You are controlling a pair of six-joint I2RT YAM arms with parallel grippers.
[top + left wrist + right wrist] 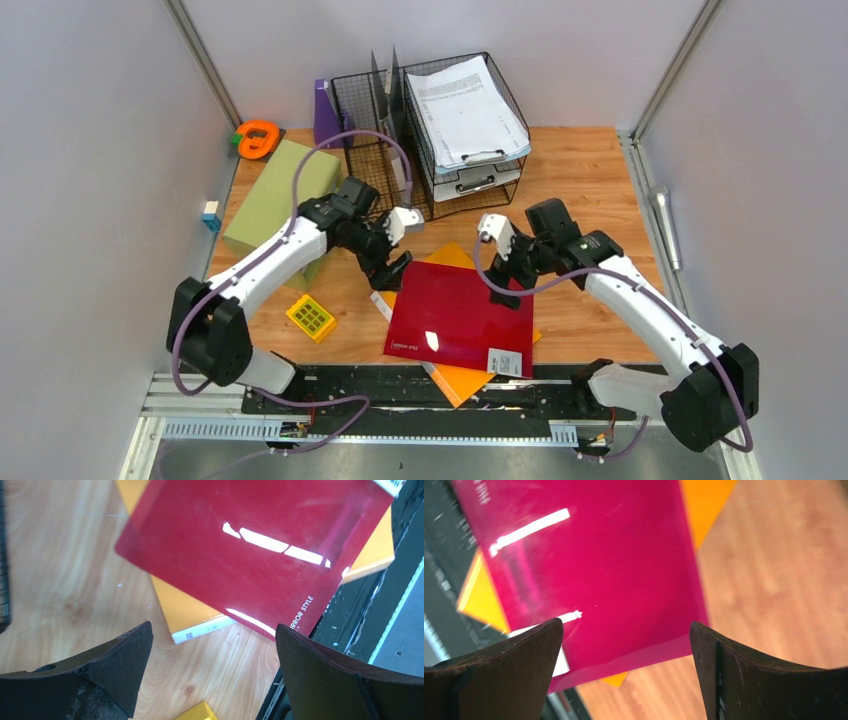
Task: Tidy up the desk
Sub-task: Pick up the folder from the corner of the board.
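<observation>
Your desk (590, 180) fills mid-frame in the top view. Left gripper (390, 274) and right gripper (505, 292) both gape fully and carry nothing. They flank the upper corners of the red book (460, 315), which lies skewed on an orange folder (455, 385) that pokes past the desk's lower edge. This looks like the setup for a two-sided pickup, perhaps toward the wire trays (440, 190) at upper centre.

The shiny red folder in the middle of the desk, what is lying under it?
An orange book lies under the red folder, corners sticking out at its far, right and near sides, resting on the desk. Anything else beneath the folder is covered.
</observation>
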